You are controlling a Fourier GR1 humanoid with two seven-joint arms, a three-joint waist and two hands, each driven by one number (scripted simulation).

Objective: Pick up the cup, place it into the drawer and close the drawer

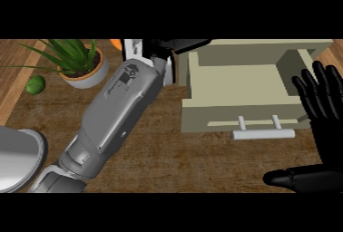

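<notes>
Fingers (328,90) of the right hand (321,174) stand straight and apart beside one open drawer (234,81). Left hand (181,44) reaches past the drawer's corner, fingers unclear; one potted plant (84,61) stands on the surface (188,154), and no cup is visible

Counter layout, head view

The drawer (234,86) stands pulled out at centre-right, its handle (263,133) toward the near edge. The left hand (181,45) is at its far-left corner. The right hand (321,122) is at its right side. A potted plant (84,65) stands far left, a small round fruit (35,84) left of it, and a bowl (17,158) at the near-left edge.
</notes>
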